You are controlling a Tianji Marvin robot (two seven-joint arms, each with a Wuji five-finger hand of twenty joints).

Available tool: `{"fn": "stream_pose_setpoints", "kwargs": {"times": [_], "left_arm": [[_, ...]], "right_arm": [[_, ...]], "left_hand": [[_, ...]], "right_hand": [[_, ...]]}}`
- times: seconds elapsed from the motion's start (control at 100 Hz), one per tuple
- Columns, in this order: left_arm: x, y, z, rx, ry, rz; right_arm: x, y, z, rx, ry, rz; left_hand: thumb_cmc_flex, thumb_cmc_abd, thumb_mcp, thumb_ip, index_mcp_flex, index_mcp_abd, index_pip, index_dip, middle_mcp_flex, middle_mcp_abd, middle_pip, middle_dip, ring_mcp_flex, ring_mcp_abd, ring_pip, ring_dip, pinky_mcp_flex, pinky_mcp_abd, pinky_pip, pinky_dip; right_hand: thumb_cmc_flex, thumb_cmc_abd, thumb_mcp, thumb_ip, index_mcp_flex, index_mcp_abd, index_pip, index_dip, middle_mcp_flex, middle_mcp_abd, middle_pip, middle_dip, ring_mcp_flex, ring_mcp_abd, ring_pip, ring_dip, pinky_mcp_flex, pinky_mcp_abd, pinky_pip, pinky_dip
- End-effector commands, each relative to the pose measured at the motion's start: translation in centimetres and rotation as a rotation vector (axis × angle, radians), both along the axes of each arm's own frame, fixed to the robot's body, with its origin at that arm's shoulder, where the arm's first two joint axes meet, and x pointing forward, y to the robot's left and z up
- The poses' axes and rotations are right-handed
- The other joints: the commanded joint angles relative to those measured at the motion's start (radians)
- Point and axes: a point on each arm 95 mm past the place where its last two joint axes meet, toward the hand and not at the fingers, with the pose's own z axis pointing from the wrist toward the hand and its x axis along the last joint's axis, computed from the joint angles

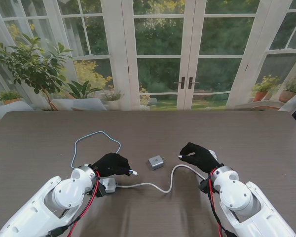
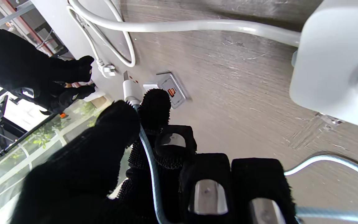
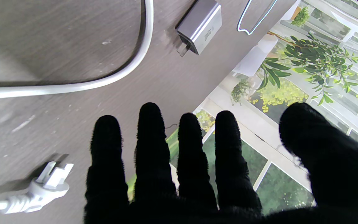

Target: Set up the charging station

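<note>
Left wrist view alone shows left hand [image 2: 129, 155] pinching USB cable [image 2: 131, 88] — right hand [image 3: 197, 168] empty, spread.

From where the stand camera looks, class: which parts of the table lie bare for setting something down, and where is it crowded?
Bare: the table beyond the thin cable, and right of the right hand. Crowded: around the charger block, white cord and left hand.

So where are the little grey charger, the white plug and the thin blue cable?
Charger [image 1: 156, 162]: stand view, its top face.
White plug [image 3: 47, 182]: right wrist view, the plug body behind the prongs.
Blue cable [image 1: 96, 134]: stand view, far bend of its loop.
</note>
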Motion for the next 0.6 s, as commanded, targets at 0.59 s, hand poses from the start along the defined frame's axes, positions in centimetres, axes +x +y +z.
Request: {"fn": "stream_pose_setpoints", "kwargs": {"times": [0.59], "left_arm": [[-0.7, 1.0, 0.6, -0.013, 0.008, 0.028]], "right_arm": [[-0.2, 0.4, -0.2, 0.004, 0.015, 0.017]], "left_hand": [[-0.020, 0.005, 0.227, -0.040, 0.067, 0.122, 0.045, 0.151, 0.046, 0.215, -0.374, -0.472, 0.019, 0.181, -0.130, 0.007, 0.029, 0.116, 0.281, -0.210]], "right_hand": [[-0.023, 0.016, -0.020, 0.009, 0.018, 0.004, -0.416, -0.007, 0.016, 0.003, -0.011, -0.004, 0.019, 0.001, 0.000, -0.763, 0.007, -0.005, -0.032, 0.022]]}}
